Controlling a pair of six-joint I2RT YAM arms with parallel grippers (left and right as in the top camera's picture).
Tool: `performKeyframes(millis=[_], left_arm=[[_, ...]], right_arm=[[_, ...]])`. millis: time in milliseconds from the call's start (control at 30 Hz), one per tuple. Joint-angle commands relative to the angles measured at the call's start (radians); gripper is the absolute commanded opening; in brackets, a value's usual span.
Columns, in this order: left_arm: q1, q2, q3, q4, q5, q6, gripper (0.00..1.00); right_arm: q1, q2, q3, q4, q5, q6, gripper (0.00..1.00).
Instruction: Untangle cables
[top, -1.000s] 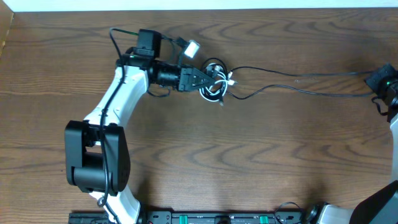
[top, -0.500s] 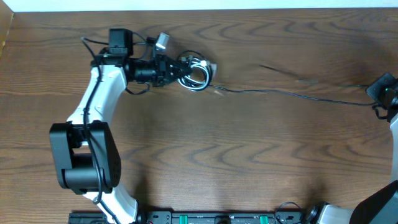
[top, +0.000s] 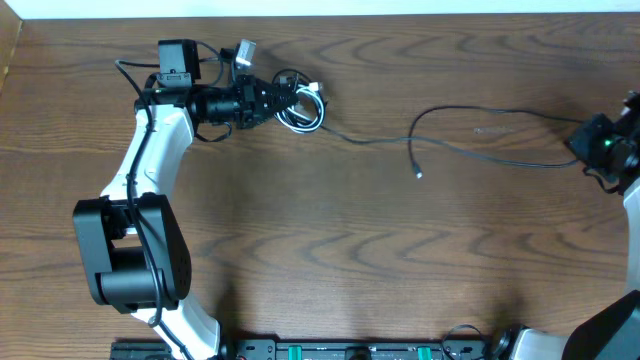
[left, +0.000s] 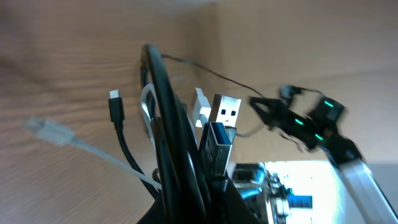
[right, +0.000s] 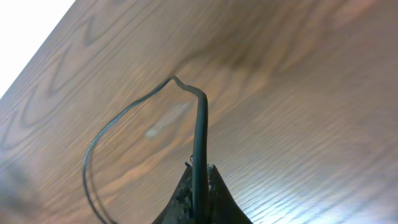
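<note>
With the left gripper (top: 274, 100) clamping the tangle (top: 305, 110) and the right gripper (right: 198, 185) a black cable (right: 200, 124), pulling apart risked cinching knots.

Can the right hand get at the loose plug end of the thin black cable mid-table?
Probably not yet: the right hand is shut on a thin black cable, so must release first. Only cable lies on the brown wooden table between it and the plug end.
</note>
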Motion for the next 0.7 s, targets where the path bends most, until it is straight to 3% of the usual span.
performKeyframes(millis=[0, 267, 400, 467, 600, 667], left_arm=[[-0.016, -0.015, 0.005, -0.019, -0.187, -0.092, 0.07], [-0.043, -0.015, 0.005, -0.010, -0.271, -0.476, 0.07], [-0.043, -0.014, 0.005, -0.025, -0.297, -0.514, 0.07], [-0.045, -0.014, 0.005, -0.059, -0.399, -0.529, 0.07], [-0.068, -0.014, 0.005, -0.225, -0.685, -0.702, 0.07], [-0.083, -0.014, 0.005, -0.247, -0.755, -0.701, 0.07]], right_arm=[[0.043, 0.002, 0.009, -0.016, -0.089, -0.028, 0.01], [0.147, 0.002, 0.008, -0.021, -0.089, -0.098, 0.01], [0.201, 0.004, 0.007, -0.023, -0.074, -0.146, 0.01], [0.229, 0.004, 0.007, -0.038, -0.016, -0.148, 0.01], [0.282, 0.004, 0.007, -0.070, 0.069, -0.148, 0.01], [0.297, 0.004, 0.007, -0.074, 0.069, -0.149, 0.01]])
